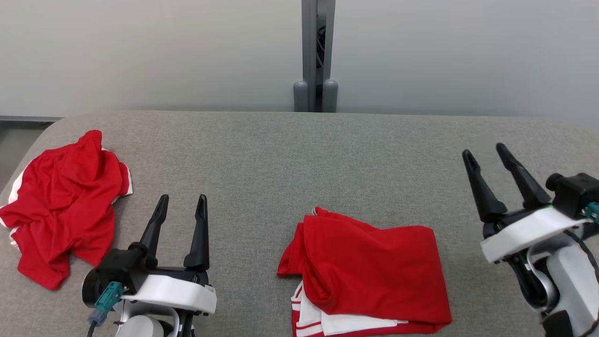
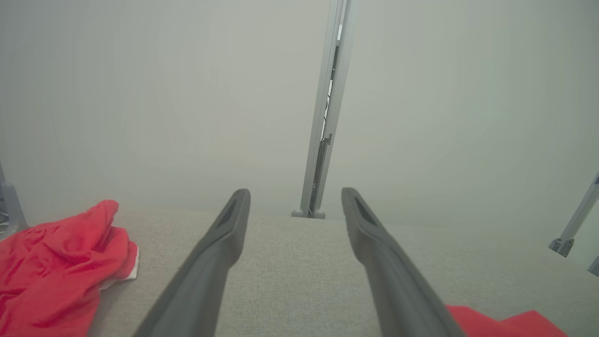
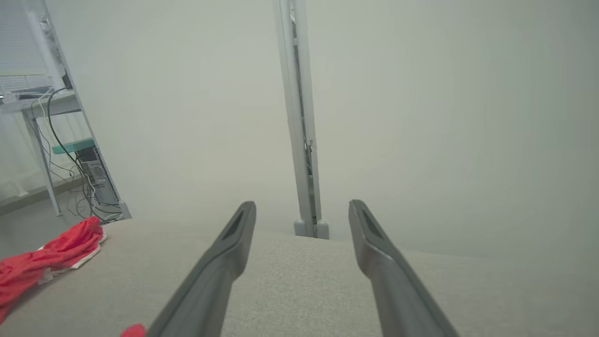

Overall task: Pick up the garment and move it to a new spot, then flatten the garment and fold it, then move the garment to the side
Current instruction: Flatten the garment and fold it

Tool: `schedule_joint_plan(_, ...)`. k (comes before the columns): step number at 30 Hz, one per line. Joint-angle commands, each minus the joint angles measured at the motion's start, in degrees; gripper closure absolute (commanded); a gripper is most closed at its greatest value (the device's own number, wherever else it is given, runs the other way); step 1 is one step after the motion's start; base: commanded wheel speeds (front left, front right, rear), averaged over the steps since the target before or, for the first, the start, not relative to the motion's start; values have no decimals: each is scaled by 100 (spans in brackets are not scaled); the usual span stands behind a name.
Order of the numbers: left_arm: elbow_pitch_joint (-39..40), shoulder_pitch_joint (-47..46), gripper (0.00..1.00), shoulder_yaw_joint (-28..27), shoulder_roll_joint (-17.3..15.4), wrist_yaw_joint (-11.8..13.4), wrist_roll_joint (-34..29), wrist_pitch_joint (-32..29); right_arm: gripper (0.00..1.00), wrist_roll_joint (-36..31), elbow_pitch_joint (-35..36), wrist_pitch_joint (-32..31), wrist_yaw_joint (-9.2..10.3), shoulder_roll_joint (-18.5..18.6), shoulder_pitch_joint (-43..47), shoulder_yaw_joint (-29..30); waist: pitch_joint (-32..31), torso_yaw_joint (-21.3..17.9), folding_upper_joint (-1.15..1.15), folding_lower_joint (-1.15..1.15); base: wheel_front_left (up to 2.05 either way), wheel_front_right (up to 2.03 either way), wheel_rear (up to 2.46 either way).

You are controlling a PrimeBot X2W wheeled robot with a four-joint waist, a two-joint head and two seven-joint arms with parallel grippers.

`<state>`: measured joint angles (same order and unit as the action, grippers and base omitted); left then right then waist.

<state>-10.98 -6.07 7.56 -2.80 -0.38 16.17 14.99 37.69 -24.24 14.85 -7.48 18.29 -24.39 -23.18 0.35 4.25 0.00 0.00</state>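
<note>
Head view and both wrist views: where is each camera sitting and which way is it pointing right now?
Head view: on the head, looking forward and down over the grey table; left gripper and right gripper show, both open.
Left wrist view: low over the table, looking along its own fingers towards the grey post.
Right wrist view: likewise, along its own fingers, from further right.
Shared: all three show the post and the crumpled red garment.
</note>
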Motion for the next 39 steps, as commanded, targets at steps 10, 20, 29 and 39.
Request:
schedule_joint_plan(10, 80, 104, 0, 30, -19, 37, 46, 19, 0, -2505, 857, 32, -2, -591, 1492, 1728, 14, -109, 0, 0, 0, 0, 0)
schedule_joint_plan(20, 53, 108, 0, 137, -21, -1, -148, 19, 0, -3056, 952, 33, -2, -1091, 1960, 2082, 45, -103, 0, 0, 0, 0, 0)
schedule_joint_plan(29, 35, 28, 0, 170, -20, -51, -152, 19, 100, -3077, 950, 33, -2, -1068, 1817, 1691, 151, 32, 0, 0, 0, 0, 0)
schedule_joint_plan(39, 17, -87, 0, 236, -19, -56, -158, 19, 100, -2678, 336, 33, -2, -1120, 1633, 149, 367, 404, 0, 0, 0, 0, 0)
